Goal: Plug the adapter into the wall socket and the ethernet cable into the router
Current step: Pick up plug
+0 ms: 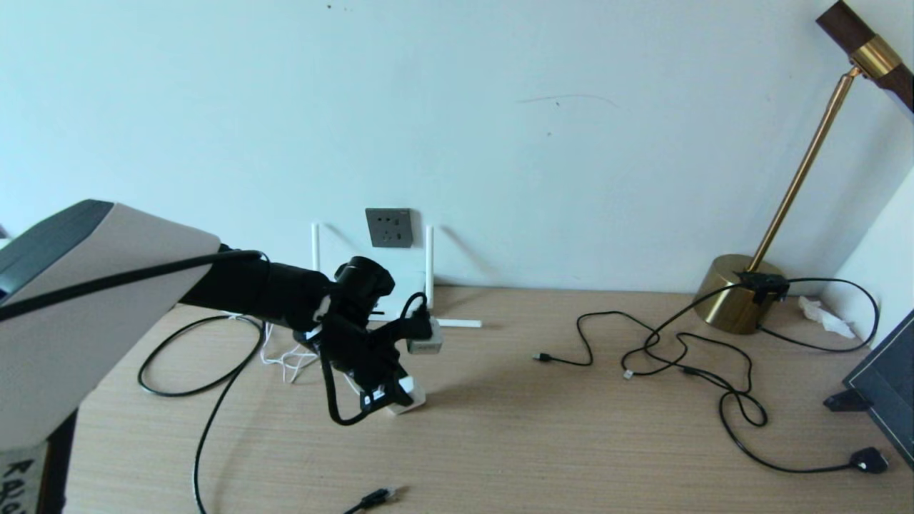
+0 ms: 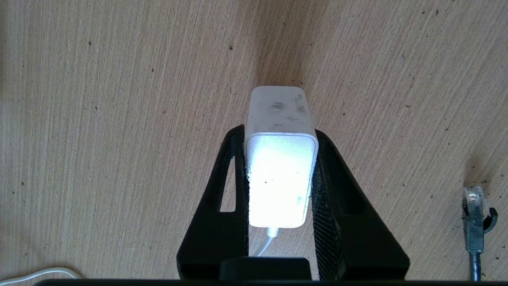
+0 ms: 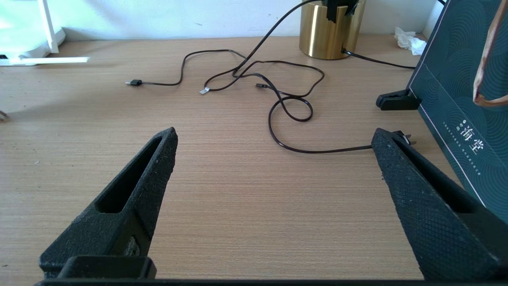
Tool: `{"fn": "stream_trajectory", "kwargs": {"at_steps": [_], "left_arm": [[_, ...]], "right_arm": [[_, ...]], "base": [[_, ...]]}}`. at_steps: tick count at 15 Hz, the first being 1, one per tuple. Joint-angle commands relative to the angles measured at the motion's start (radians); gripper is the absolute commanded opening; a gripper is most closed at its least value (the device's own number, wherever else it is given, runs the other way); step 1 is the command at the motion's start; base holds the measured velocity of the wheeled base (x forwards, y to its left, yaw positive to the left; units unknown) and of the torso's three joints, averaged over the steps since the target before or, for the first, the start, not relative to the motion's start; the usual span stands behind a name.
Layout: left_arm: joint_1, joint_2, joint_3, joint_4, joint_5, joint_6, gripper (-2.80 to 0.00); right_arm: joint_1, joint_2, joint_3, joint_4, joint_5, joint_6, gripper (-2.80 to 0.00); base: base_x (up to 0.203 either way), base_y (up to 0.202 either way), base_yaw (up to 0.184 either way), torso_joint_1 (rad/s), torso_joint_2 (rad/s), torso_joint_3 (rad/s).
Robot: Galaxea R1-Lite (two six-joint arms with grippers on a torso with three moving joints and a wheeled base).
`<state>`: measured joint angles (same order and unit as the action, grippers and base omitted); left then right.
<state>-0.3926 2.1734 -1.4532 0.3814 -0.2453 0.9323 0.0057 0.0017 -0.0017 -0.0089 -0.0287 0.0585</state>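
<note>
The left end effector (image 2: 279, 159) is low over the pale wood-grain tabletop (image 2: 99, 119), its black fingers (image 2: 333, 190) narrowed against both sides of the small white rounded cube adapter (image 2: 279, 139), which seems to rest there. The grasp looks just made. Next, lift it and align its pins with the dark grey square wall socket (image 1: 389, 228). The right end effector (image 3: 274, 159) hangs wide, idle.

I count one small white rounded cube adapter (image 2: 281, 167), one dark grey square wall socket (image 1: 389, 227), one black ethernet cable with a clear plug (image 1: 376, 497), one brass lamp (image 1: 739, 293), and two upright white stick antennas (image 1: 429, 264) that I can see on the desk (image 1: 543, 442).
</note>
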Motion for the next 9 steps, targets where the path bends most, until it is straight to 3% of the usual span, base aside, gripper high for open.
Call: {"fn": "stream_trajectory", "kwargs": {"at_steps": [1, 6, 7, 9], "left_arm": [[0.000, -0.004, 0.007, 0.002, -0.002, 0.005, -2.80], [0.003, -0.091, 0.037, -0.011, -0.013, -0.003, -2.80], [0.004, -0.137, 0.039, -0.017, -0.034, -0.037, -2.80], [0.004, -0.247, 0.044, -0.027, -0.075, -0.182, -2.80]], "right_arm": [[0.000, 0.001, 0.000, 0.000, 0.000, 0.000, 0.00], [0.000, 0.001, 0.000, 0.000, 0.000, 0.000, 0.00], [0.000, 0.001, 0.000, 0.000, 0.000, 0.001, 0.00], [0.000, 0.001, 0.000, 0.000, 0.000, 0.000, 0.00]], "base": [[0.000, 0.000, 0.000, 0.000, 0.00, 0.000], [0.000, 0.000, 0.000, 0.000, 0.00, 0.000], [0.000, 0.000, 0.000, 0.000, 0.00, 0.000], [0.000, 0.000, 0.000, 0.000, 0.00, 0.000]]}}
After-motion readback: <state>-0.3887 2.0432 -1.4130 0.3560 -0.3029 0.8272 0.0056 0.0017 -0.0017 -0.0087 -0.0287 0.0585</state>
